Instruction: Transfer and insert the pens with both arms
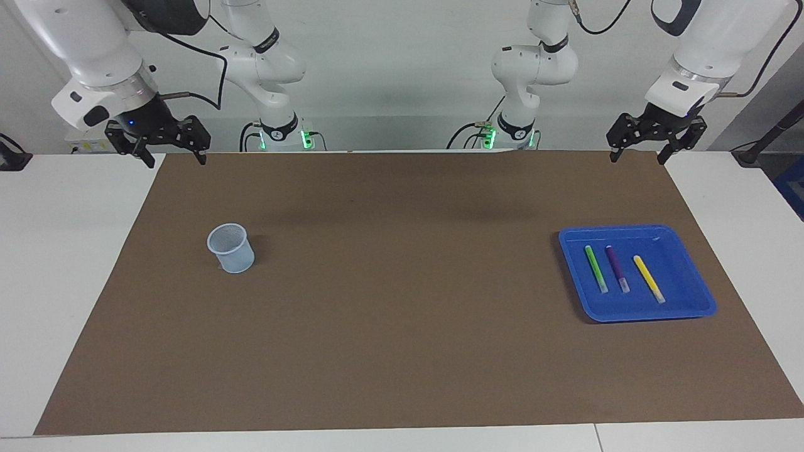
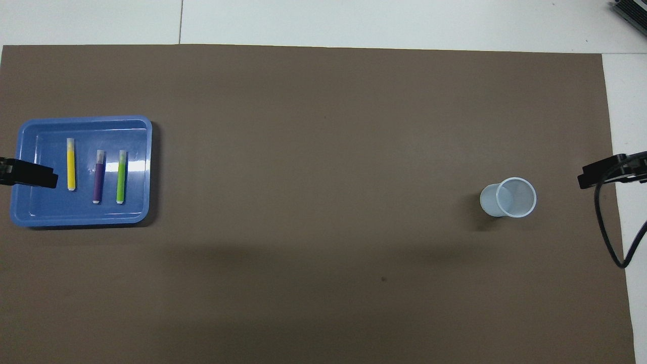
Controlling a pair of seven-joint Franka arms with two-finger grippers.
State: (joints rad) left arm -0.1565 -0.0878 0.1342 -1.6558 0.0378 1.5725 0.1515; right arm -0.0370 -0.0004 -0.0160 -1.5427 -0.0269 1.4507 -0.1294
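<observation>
Inside the blue tray, green pen, purple pen and yellow pen lie side by side, while left claw and right claw hang released over the desk's left and right sides.

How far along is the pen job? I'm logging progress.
Nothing is done yet: the green pen, purple pen and yellow pen all lie in the tray, and the cup is empty. Left gripper and right gripper hang open, holding nothing. All three transfers remain.

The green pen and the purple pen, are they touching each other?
Apart. The overhead view shows a strip of blue tray floor between the green pen and the purple pen.
</observation>
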